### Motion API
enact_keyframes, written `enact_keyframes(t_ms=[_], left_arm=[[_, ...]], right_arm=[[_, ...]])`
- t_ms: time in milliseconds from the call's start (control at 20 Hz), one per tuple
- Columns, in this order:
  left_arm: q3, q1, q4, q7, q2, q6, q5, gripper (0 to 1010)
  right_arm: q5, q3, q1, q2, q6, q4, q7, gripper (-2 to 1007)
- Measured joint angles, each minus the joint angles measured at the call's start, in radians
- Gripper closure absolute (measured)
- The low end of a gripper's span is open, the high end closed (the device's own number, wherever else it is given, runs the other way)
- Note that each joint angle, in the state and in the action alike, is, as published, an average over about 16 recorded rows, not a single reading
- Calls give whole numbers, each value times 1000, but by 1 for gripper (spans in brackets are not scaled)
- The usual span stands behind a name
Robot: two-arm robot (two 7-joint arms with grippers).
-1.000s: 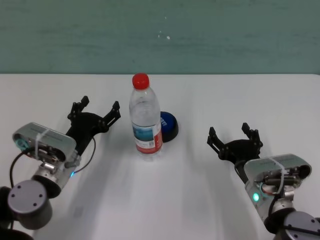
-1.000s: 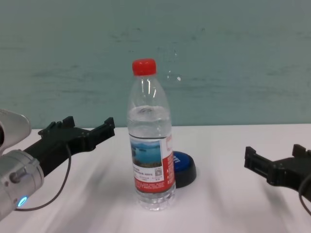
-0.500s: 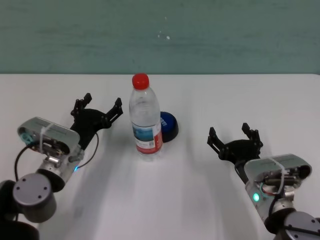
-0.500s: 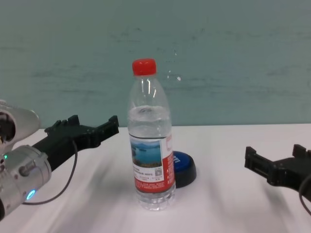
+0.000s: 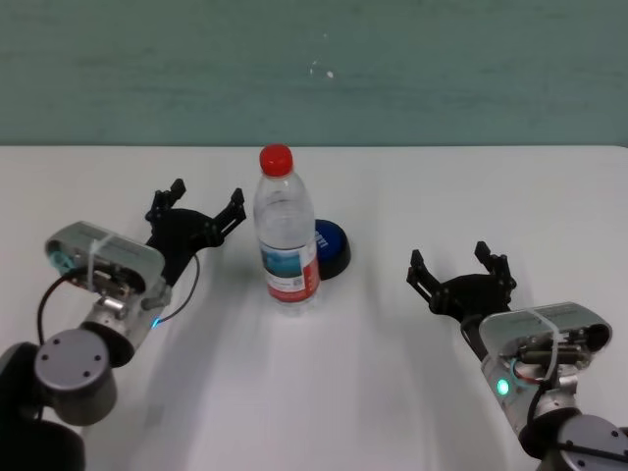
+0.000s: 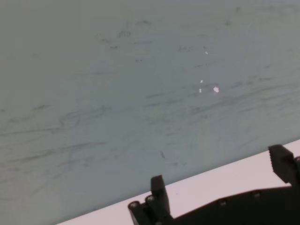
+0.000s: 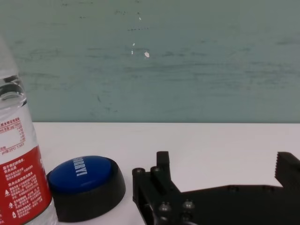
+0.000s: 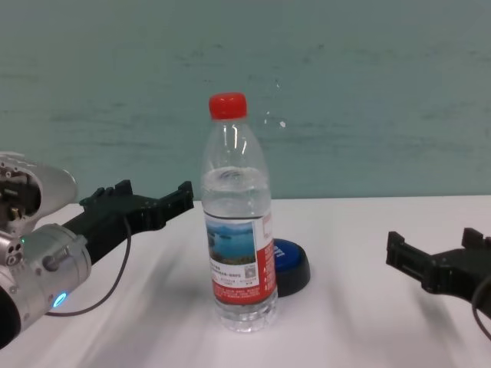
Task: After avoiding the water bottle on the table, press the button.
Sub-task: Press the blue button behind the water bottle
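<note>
The water bottle point(image 5: 287, 245) point(image 8: 238, 230) stands upright at mid table, clear with a red cap and a red-and-white label. The blue-domed button point(image 5: 332, 247) point(image 8: 293, 264) sits right behind it, slightly to its right, partly hidden by it. My left gripper point(image 5: 206, 193) point(image 8: 153, 192) is open, hovering left of the bottle with its fingers pointing away from me; its wrist view shows only the wall and the table's far edge past its fingers point(image 6: 157, 187). My right gripper point(image 5: 451, 257) point(image 8: 433, 241) is open, low, to the right of the button point(image 7: 84, 178).
The white table point(image 5: 324, 392) ends at a teal wall behind. The bottle point(image 7: 18, 164) stands at the edge of the right wrist view, beside the button.
My left arm has advanced and swung right, bringing its open gripper closer to the bottle's left side. Bottle, button and right arm have not moved.
</note>
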Motion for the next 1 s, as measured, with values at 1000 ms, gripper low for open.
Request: enact_keyframes(t_ms=[1000], left_arm=[[10,-28,42,12,-13,-8,18,0]], right_arm=[[0,0,0,0,0,0,0,1]])
